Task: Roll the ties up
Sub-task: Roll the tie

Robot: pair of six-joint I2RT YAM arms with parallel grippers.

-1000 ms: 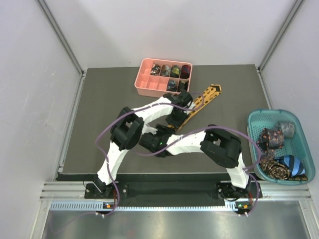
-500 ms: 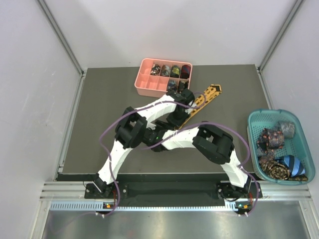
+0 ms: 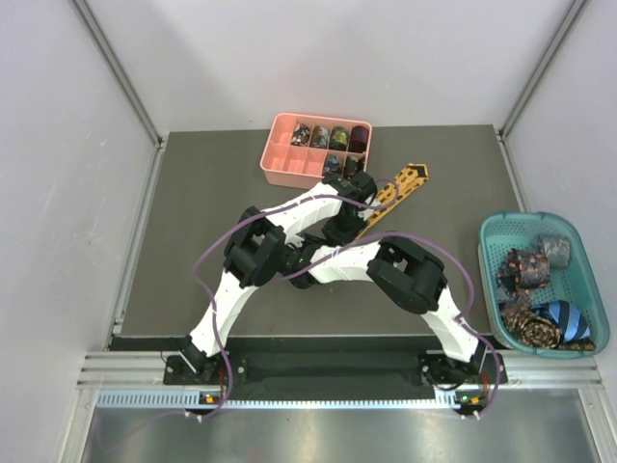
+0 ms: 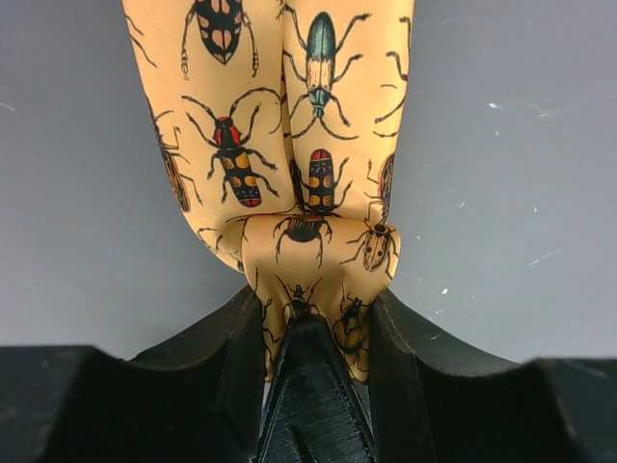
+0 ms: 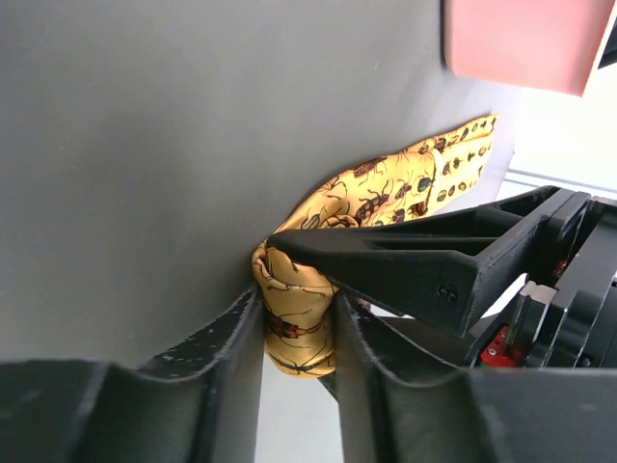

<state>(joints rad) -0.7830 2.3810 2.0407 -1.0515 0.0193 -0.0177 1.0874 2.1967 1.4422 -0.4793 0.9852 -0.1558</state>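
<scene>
Dark grey table [image 3: 193, 193] in a white-walled cell: the golden tie [image 3: 400, 185] lies slantwise at mid-table, its free end pointing far right past the pink tray [image 3: 287, 166] and its near end wound into a small coil where both arms meet. The left gripper [image 4: 310, 318] pinches the bunched fabric, apparently as the roll's core, while the right gripper [image 5: 297, 323] presses its fingers against either side of the coil, seemingly so it cannot spring loose. More ties [image 3: 528, 323] wait in the teal basket [image 3: 525, 216] at right.

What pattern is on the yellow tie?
The tie shows dark beetles with red, orange and teal marks on golden yellow; clearest in the left wrist view.
</scene>
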